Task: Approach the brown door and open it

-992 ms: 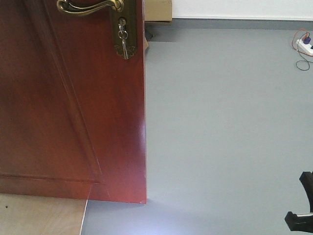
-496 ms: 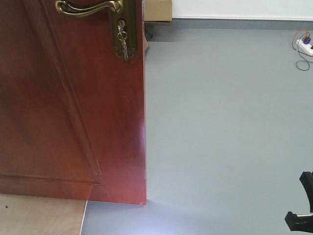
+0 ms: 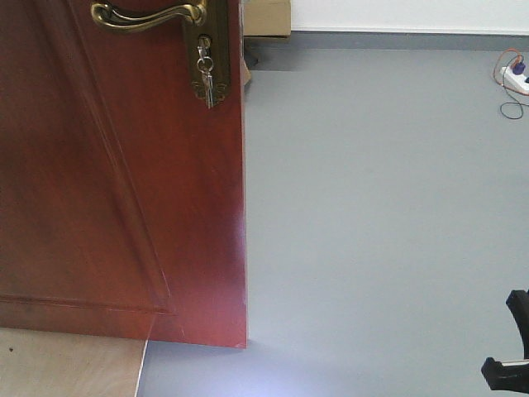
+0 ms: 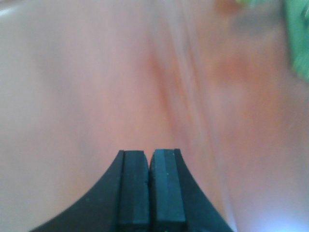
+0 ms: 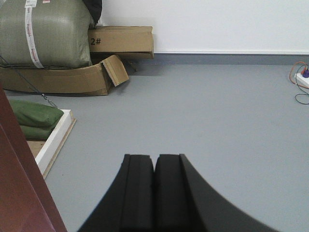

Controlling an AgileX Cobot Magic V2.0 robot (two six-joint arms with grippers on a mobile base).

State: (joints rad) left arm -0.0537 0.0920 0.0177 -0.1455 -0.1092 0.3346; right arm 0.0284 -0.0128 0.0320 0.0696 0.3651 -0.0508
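Brown door (image 3: 124,182) fills left half of the front view, free vertical edge running top to bottom near mid-frame, grey floor (image 3: 380,207) open to its right. Brass lever handle (image 3: 149,13) sits at the very top, lever pointing left, away from the free edge; lock plate (image 3: 207,50) with hanging keys (image 3: 207,78) just below, close to that edge.

Left gripper (image 4: 150,191): jaws pressed together, nothing between them, reddish blurred door surface directly ahead and very near; contact cannot be told. Right gripper (image 5: 154,193): jaws likewise closed and empty, facing open floor, with only a sliver of door (image 5: 19,183) at its left; cardboard boxes (image 5: 120,41) far off by the wall.

Judgement: left arm is the nearer one; door lies straight ahead of it, long axis vertical, handle high up.
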